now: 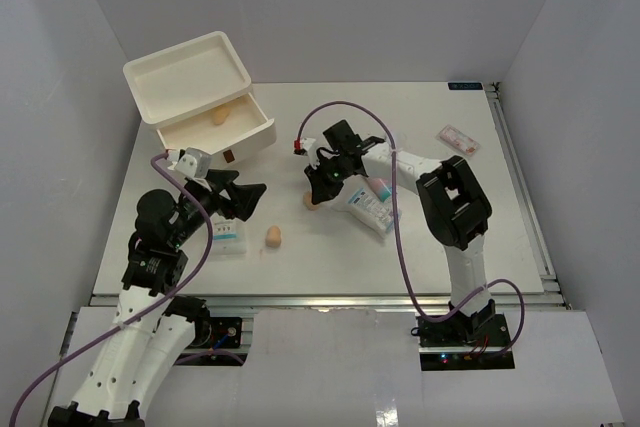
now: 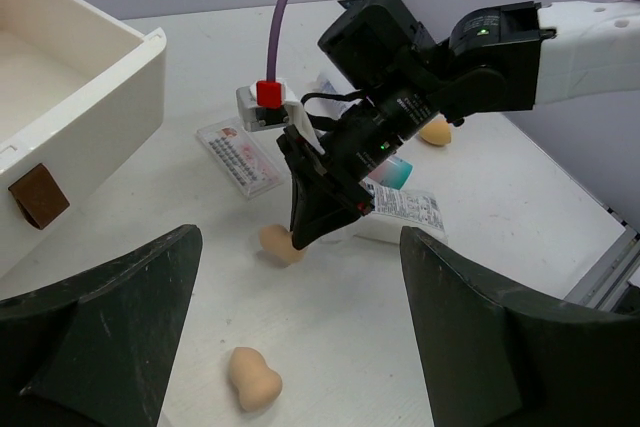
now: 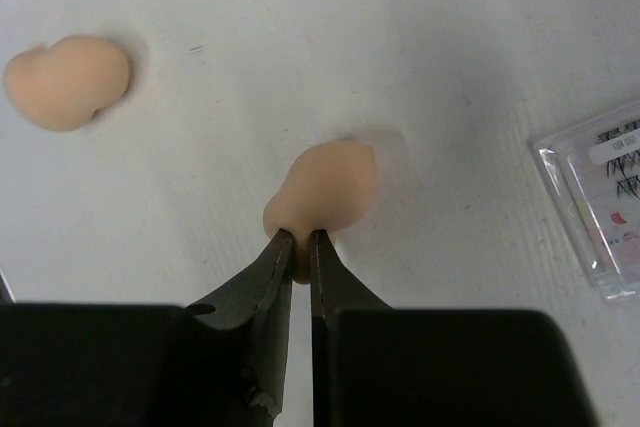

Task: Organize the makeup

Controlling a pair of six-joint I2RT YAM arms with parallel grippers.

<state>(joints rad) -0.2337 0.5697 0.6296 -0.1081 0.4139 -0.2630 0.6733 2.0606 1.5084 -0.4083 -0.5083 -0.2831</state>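
Top view: the right gripper [image 1: 313, 197], centre frame, sits on a tan sponge [image 1: 310, 204]. A second sponge [image 1: 273, 237] lies lower left of it. The left gripper [image 1: 246, 202] stands wide open and holds nothing.

Left wrist view: the pinch is partly hidden.

Right wrist view: the fingertips clamp the sponge's narrow end. A clear packet [image 3: 598, 202], apparently lashes, lies at the right edge.

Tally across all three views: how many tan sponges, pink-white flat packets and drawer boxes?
Tan sponges: 4 (one seen only from the left wrist)
Pink-white flat packets: 2
White drawer box: 1
Total: 7
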